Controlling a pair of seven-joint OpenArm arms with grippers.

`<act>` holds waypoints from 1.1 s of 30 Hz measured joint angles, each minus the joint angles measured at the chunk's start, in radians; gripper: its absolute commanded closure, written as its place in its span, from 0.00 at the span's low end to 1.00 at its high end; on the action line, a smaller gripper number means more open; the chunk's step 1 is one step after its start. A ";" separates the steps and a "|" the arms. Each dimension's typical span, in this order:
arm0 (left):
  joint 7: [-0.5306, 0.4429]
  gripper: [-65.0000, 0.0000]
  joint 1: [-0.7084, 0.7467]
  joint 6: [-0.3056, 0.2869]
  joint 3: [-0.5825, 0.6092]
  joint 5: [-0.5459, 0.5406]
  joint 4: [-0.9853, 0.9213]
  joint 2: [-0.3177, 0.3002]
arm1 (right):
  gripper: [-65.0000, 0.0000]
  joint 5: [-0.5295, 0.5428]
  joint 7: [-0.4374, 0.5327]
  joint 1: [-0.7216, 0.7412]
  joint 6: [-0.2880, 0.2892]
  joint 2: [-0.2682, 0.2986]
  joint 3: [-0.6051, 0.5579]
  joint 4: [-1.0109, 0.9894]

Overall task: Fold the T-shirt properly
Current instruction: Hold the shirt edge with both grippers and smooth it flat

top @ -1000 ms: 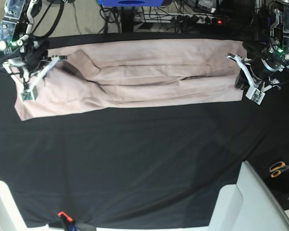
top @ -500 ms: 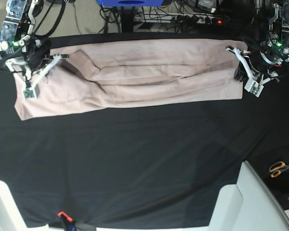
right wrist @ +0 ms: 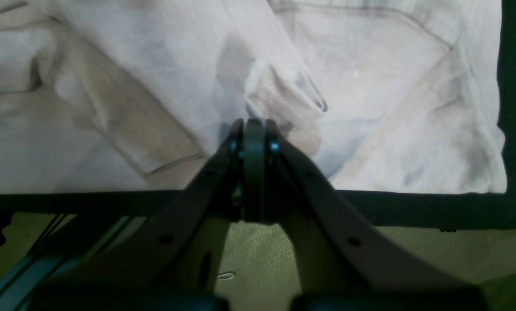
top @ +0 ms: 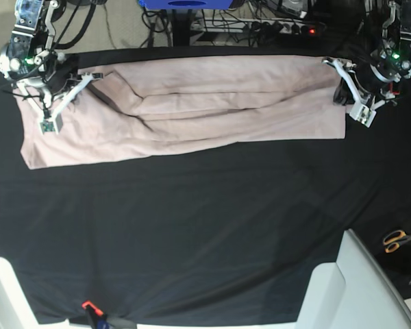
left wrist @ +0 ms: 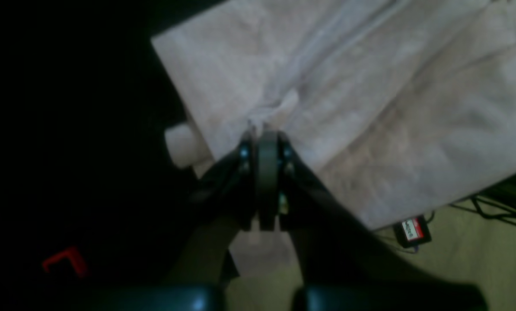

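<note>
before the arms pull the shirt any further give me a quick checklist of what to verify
1. Left gripper shut on the T-shirt: ok, fabric pinched at its tips.
2. Right gripper shut on the shirt: ok, a hemmed fold is at its tips.
3. Shirt stretched between both arms: ok, though long creases run along it.
4. Near edge flat on the black cloth: ok.
5. Scissors away from the shirt: ok.
6. Layers aligned underneath: cannot tell.
</note>
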 measured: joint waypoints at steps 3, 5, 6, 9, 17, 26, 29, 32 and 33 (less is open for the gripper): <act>-0.005 1.00 0.012 0.000 0.000 0.000 0.002 -0.006 | 1.00 0.002 0.000 -0.010 0.000 0.003 0.000 0.006; -0.003 1.00 0.021 0.000 0.000 0.000 0.002 -0.019 | 1.00 -0.002 -0.003 -0.033 -0.001 0.002 0.000 0.042; 0.000 1.00 0.023 0.000 0.000 0.001 0.002 -0.021 | 1.00 -0.001 -0.006 -0.045 0.000 0.002 0.000 0.061; -0.001 1.00 0.014 0.000 -0.002 0.000 0.002 -0.021 | 1.00 0.003 -0.008 -0.046 0.000 -0.001 0.000 0.076; 0.003 1.00 -0.018 0.000 -0.002 0.000 0.001 -0.021 | 1.00 0.002 -0.009 -0.027 0.000 0.008 0.000 0.076; 0.010 1.00 -0.056 0.000 -0.003 0.000 -0.003 -0.020 | 1.00 0.007 -0.053 0.040 0.008 0.033 0.089 0.077; 0.001 1.00 -0.058 0.000 -0.006 0.000 -0.003 -0.023 | 1.00 0.003 -0.044 0.052 0.003 0.052 0.094 0.077; 0.004 1.00 -0.055 0.000 -0.005 0.000 -0.003 -0.019 | 1.00 0.003 -0.047 0.047 0.004 0.047 0.094 0.077; 0.003 1.00 -0.056 0.000 -0.006 0.000 -0.003 -0.022 | 1.00 0.003 -0.053 0.047 0.004 0.045 0.093 0.077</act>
